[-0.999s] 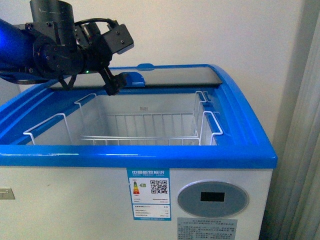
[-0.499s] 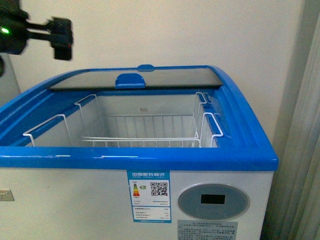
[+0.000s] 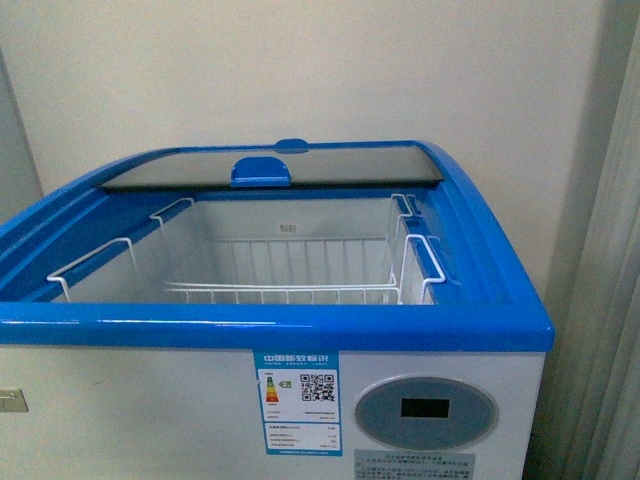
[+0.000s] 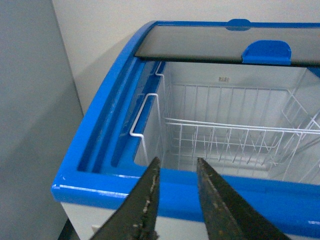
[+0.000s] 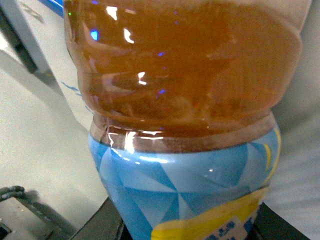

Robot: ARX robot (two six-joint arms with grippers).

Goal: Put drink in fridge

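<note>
Amber liquid fills nearly the whole right wrist view: the drink (image 5: 185, 100) sits right up against that camera, its blue and yellow label (image 5: 190, 185) just below the liquid. The right gripper (image 5: 189, 229) holds the bottle. Its dark fingers (image 5: 102, 225) show only as slivers on either side of the label, and the contact itself is cut off by the frame edge. The bottle's top is out of frame too, and behind it mostly pale, blurred surfaces can be made out.

The left gripper (image 4: 177, 167) carries nothing, and its two worn black fingers (image 4: 150, 200) stand a narrow gap apart. Just beyond their tips runs the blue front rim of the fridge (image 4: 260, 192), near one front corner. Past the rim a white wire basket (image 4: 225, 132) hangs in the open well. Farther off, the glass lid (image 4: 200, 47) is slid to the back, with its blue handle (image 4: 266, 52) at the near edge. The lower well is hard to see through the wires.

On the fridge's front face, an oval grey display (image 3: 425, 412) has a dark, unreadable window.
</note>
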